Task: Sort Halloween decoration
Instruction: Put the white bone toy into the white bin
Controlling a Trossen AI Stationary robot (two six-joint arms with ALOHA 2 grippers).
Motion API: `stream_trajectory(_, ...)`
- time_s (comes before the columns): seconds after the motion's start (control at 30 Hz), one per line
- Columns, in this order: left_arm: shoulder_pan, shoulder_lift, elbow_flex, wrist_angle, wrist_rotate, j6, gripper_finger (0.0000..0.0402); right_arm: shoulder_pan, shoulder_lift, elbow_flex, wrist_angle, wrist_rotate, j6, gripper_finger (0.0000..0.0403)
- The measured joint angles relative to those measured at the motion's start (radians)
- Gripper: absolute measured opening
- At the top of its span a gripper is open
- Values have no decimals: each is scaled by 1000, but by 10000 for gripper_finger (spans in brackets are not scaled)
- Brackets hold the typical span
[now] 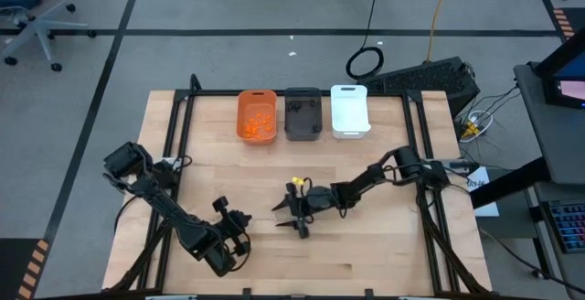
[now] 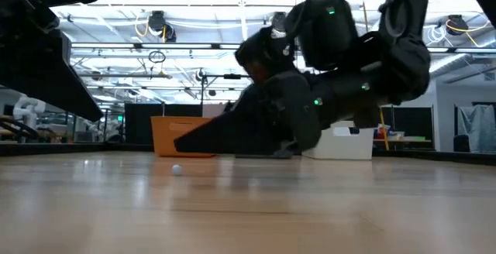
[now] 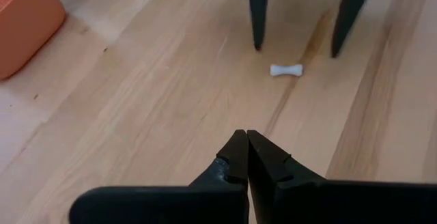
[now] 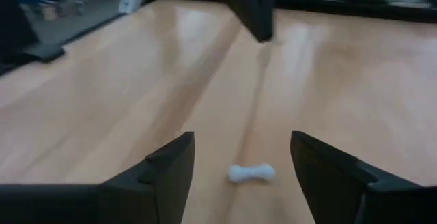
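White bone (image 4: 251,173) lies on the wood table (image 1: 384,245) between your right gripper's (image 4: 242,166) spread fingers, not grasped; your left gripper (image 3: 246,144) is clenched nearby.

white bone piece (image 4: 251,173) blurred – dark bin (image 2: 256,152) mostly hidden behind right end effector (image 2: 203,138).

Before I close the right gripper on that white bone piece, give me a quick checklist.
1. Right gripper open: ok.
2. White bone piece lies between its fingers: ok.
3. Fingertips low enough at the table: not yet, they still hover above the wood in the low view.
4. Left gripper shut and clear of the bone: ok.
5. White bin unobstructed: ok.
6. Other loose pieces left on the table: cannot tell.
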Motion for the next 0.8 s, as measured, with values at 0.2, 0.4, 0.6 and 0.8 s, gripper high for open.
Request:
stream_trajectory(0.2,0,0,0,-1,0,0,0,-9,65,97,-87,-61,4,230)
stream_trajectory(0.4,-6,0,0,1,0,-3,0,-18,83,129,-140,-58,4,230)
stream_trajectory(0.6,-18,0,0,2,1,-3,0,-22,80,99,-137,-60,-6,214)
stream_trajectory(0.8,-24,0,0,0,1,-3,0,-22,81,94,-143,-62,-19,174)
